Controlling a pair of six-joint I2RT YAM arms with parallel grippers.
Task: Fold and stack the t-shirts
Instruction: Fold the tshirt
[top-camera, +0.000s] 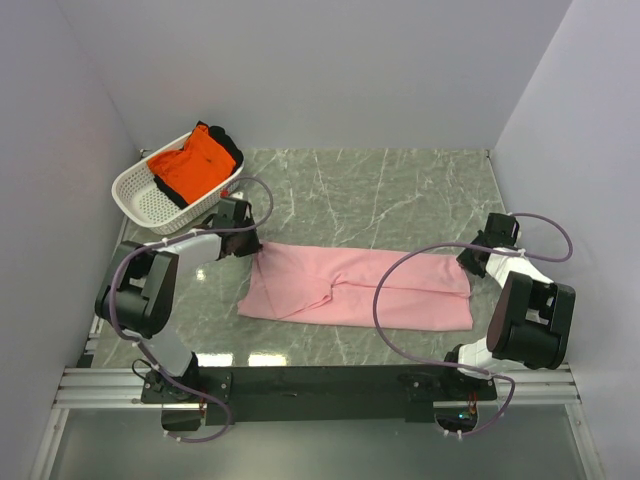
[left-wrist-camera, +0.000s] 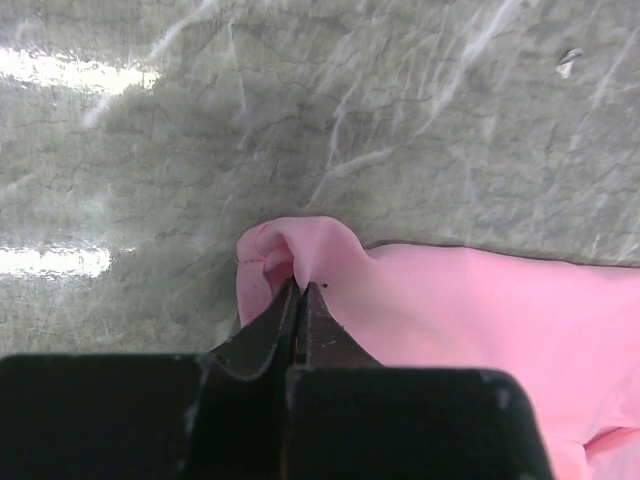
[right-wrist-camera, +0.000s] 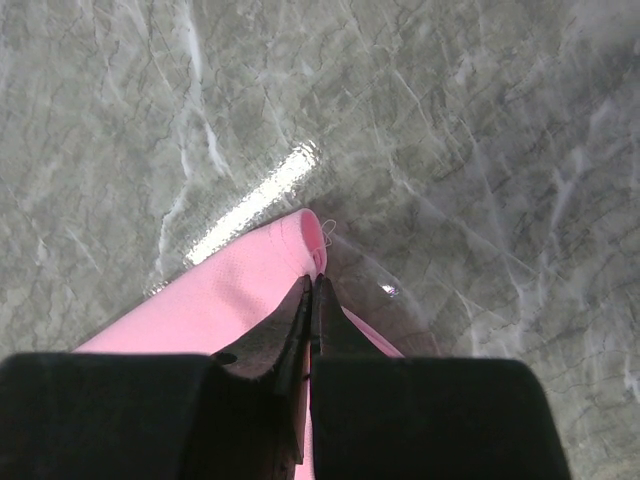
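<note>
left jaws and right jaws each clench a corner of the pink t-shirt (top-camera: 300, 285) (opposite ends).

- The left arm (top-camera: 150, 290) rises from its base, and its forearm reaches forward and to the right.
- The left gripper (top-camera: 250, 243) sits low and points right. Its 2 fingers (left-wrist-camera: 262, 338) are pressed together on a far corner of the pink shirt (top-camera: 360, 285).
- The right arm (top-camera: 530, 315) is folded close to its base, with the wrist turned left.
- The right gripper (top-camera: 468, 258) is also low. Its 2 fingers (right-wrist-camera: 275, 335) are closed on the shirt's opposite far corner.
</note>
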